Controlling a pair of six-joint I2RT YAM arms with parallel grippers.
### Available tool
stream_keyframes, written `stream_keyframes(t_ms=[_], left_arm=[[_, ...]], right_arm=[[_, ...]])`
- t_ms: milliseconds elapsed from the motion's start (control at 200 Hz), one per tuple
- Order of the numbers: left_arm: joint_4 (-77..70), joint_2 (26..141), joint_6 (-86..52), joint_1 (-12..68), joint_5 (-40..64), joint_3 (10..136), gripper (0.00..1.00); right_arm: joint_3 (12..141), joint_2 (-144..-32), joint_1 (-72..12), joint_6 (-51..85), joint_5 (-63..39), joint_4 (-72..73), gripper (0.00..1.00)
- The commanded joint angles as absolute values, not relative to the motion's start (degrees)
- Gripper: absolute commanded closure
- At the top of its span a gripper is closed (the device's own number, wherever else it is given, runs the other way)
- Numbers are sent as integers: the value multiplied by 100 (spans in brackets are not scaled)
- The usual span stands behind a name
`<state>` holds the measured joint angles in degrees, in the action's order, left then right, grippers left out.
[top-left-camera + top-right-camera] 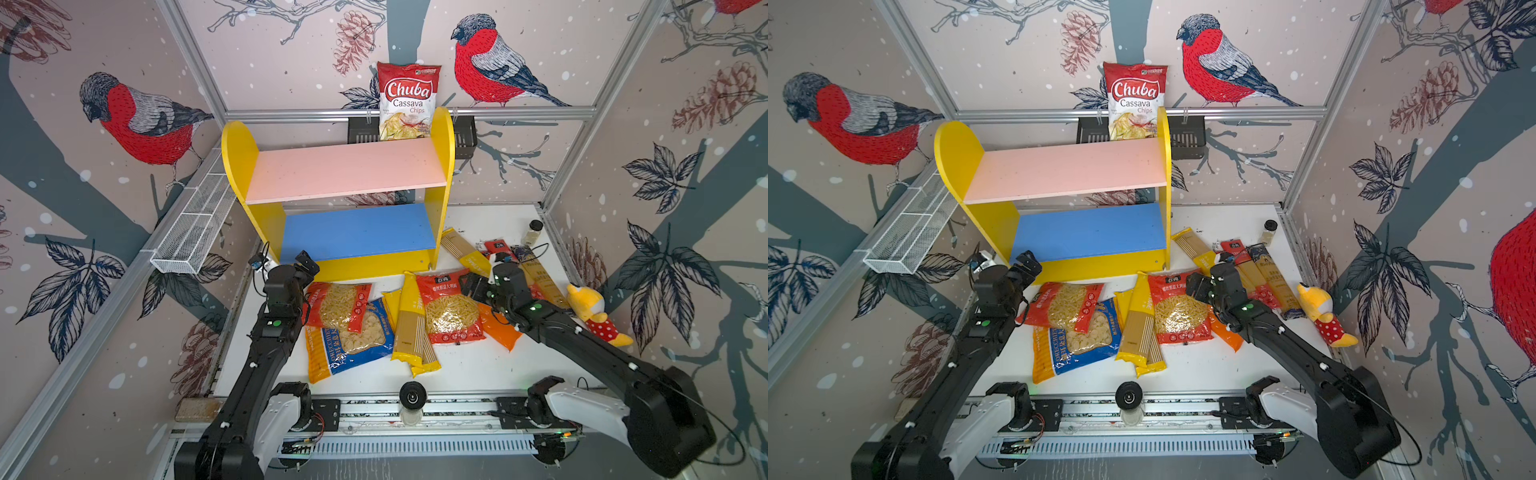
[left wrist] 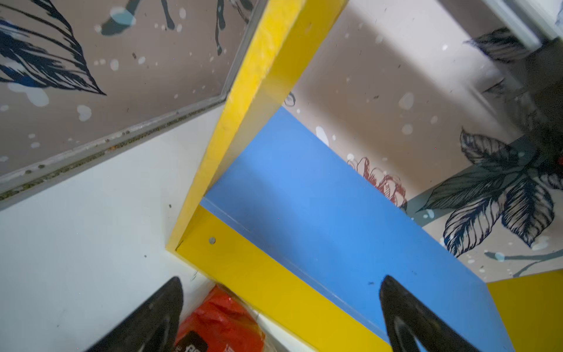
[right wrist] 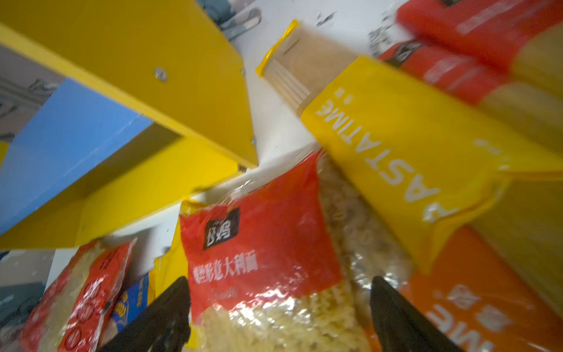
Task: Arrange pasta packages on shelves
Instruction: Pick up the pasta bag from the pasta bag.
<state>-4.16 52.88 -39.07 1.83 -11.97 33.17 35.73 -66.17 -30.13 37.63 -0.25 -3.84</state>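
Observation:
The shelves (image 1: 345, 170) stand at the back of the table, with the pink upper board and blue lower board (image 1: 357, 230) both bare. Pasta packages lie in front: a red bag (image 1: 338, 305) on a blue-yellow bag (image 1: 353, 353), yellow spaghetti packs (image 1: 409, 328), another red bag (image 1: 449, 307), an orange bag (image 1: 500, 332), and long packs (image 1: 463, 249) to the right. My left gripper (image 2: 281, 279) is open at the unit's front left corner, above a red bag's corner (image 2: 219, 320). My right gripper (image 3: 279, 279) hangs open over the second red bag (image 3: 259, 243), holding nothing.
A Chuba Cassava Chips bag (image 1: 409, 99) stands in a black basket (image 1: 465, 137) behind the unit. A white wire basket (image 1: 195, 224) hangs on the left wall. A plush toy (image 1: 594, 311) and a small jar (image 1: 533, 232) sit at the right.

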Motion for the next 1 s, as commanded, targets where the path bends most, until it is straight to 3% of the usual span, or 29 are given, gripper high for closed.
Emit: stream_keyframes(t_ms=[0,105,275,530,825,996], left_arm=[[-571,5505,-3687,174,145,3372,10],[-974,5871,-3899,570,887,3369,18],[-716,6237,-3761,2241,295,3530,16],[-972,6738,-4018,3403,990,2977,17],[-1504,7782,-4101,3937,1729,3001,38],[-1602,8384,-4177,3929,2154,3151,55]], right_arm=[[3751,-6823,-3349,3892,-516,-488,12],[3832,-7008,-3910,4204,-621,-406,16],[3636,-7284,-4508,5092,-1277,373,29],[3323,-7837,-4771,5673,-1752,835,38],[3134,-8560,-4617,5939,-2231,1565,35],[2779,-8355,-4474,6187,-2613,2816,45]])
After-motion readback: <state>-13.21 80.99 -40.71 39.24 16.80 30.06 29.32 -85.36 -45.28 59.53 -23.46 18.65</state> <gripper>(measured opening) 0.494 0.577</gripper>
